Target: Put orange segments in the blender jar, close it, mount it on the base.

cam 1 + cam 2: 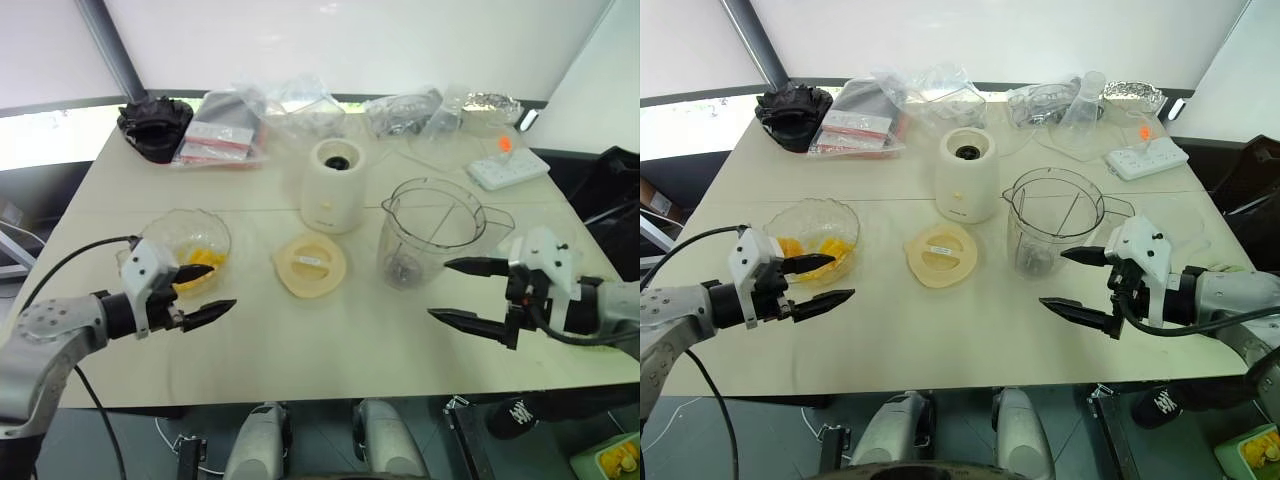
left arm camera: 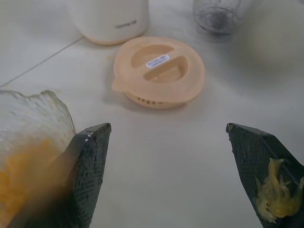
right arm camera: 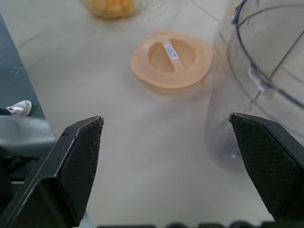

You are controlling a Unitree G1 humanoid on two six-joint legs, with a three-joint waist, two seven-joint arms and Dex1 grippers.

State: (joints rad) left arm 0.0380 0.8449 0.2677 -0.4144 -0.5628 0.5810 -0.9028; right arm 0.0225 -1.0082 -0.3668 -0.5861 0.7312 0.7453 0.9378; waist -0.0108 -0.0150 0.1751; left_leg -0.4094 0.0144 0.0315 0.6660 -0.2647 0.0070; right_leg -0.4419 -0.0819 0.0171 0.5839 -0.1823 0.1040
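Cream table (image 1: 330,330) holds the blender jar (image 1: 430,232), empty and lidless, beside its base (image 1: 333,185). Orange segments (image 1: 203,262) wait in a dish (image 1: 219,232). Left gripper (image 1: 207,291) and right gripper (image 1: 458,292) hover with jaws wide, empty, ready to pick.

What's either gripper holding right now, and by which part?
Nothing. Left gripper is open beside the dish of orange segments, with pulp stuck on one finger. Right gripper is open next to the jar.
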